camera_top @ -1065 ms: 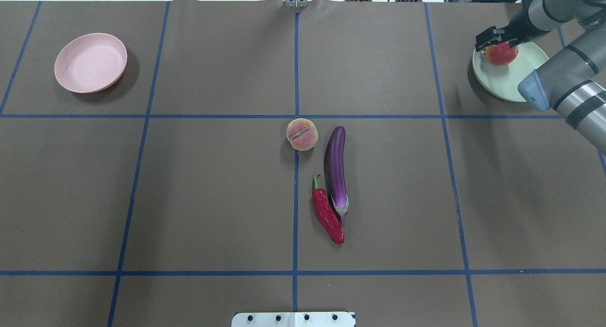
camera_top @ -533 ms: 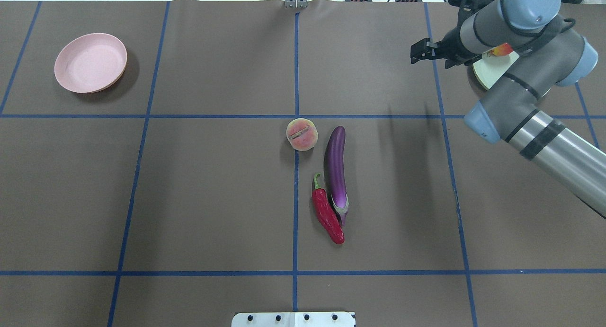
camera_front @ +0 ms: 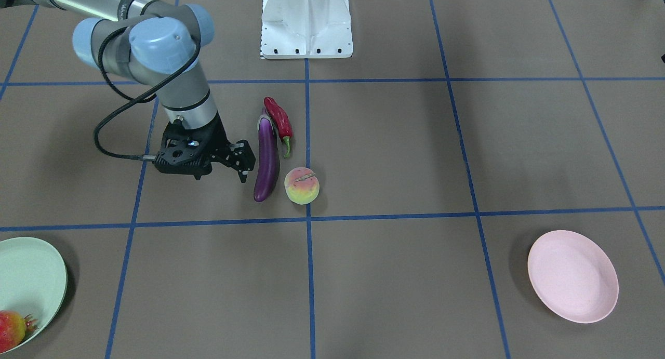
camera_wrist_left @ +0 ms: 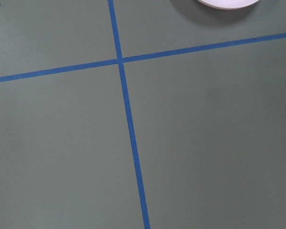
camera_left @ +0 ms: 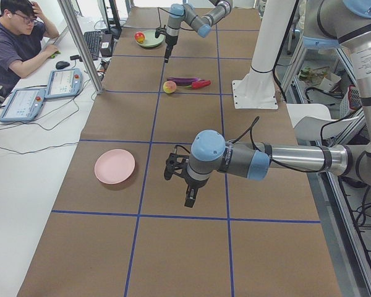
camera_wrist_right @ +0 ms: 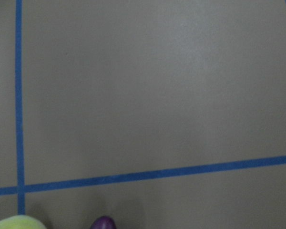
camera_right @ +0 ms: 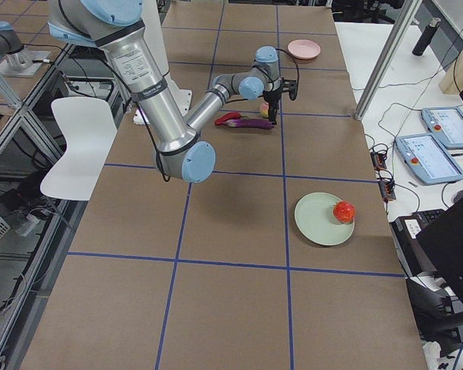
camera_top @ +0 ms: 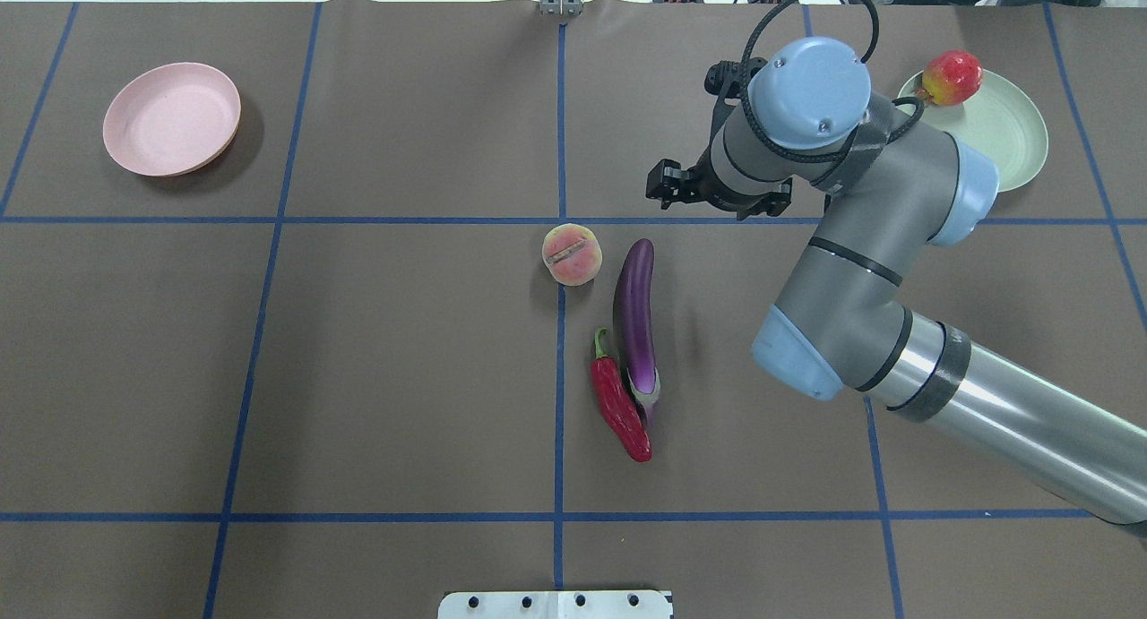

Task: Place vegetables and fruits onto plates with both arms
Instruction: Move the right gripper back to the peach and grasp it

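1. Over the table (camera_front: 395, 276), near the eggplant (camera_front: 266, 161) and on its side away from the peach (camera_front: 302, 186): the right gripper (camera_front: 245, 168), jaws parted, nothing between them.
2. Near the pink plate (camera_left: 115, 166), pointing down over the table: the left gripper (camera_left: 184, 190) — seen only from the table's end, so cannot tell whether parted or closed.
3. On the mint green plate (camera_top: 1008, 140), at its far rim: the pomegranate (camera_top: 952, 77), well apart from both grippers.
4. Near the table's middle: the eggplant, the chili pepper (camera_front: 279, 119) and the peach, all lying on the table — chili pepper touching the eggplant at its cap end, peach just beside its rounded end.
5. On the robot's left side, well apart from those three: the pink plate.
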